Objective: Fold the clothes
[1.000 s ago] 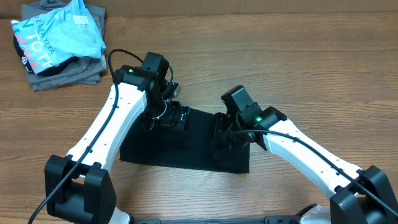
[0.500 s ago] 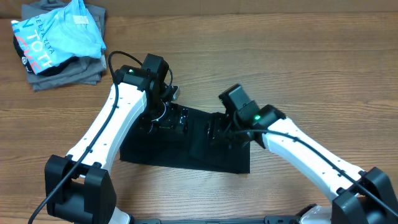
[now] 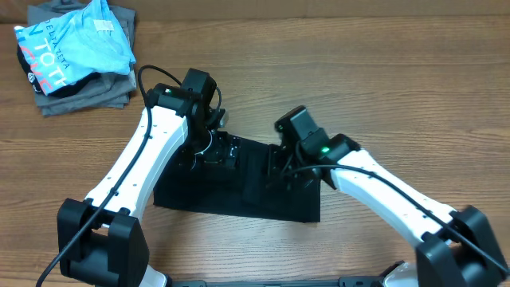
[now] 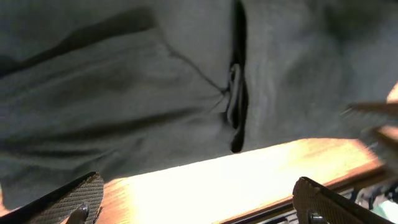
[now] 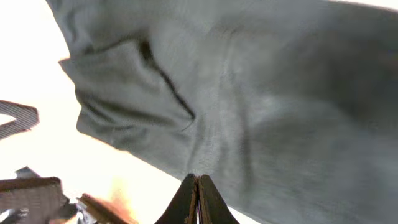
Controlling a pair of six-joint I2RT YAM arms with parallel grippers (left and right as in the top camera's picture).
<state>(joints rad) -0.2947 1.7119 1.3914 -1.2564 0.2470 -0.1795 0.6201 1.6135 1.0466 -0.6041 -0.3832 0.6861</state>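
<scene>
Plain black short-sleeved T-shirt of soft fabric [image 3: 239,195], lying on the wooden bench [image 3: 358,80] between the two arms. It is already gathered into a compact, roughly rectangular packet of several layers, so the folding is judged well advanced; the far edge looks uneven, and a last fold or tidying may be left. Left hand [image 4: 199,199]: fingers spread fully wide over the shirt's edge, holding nothing. Right hand [image 5: 197,193]: fingertips pressed together above the fabric, with no cloth visibly pinched between them.

light blue shirt [image 3: 80,44], grey garments [image 3: 100,94], wooden table [image 3: 366,72]
</scene>
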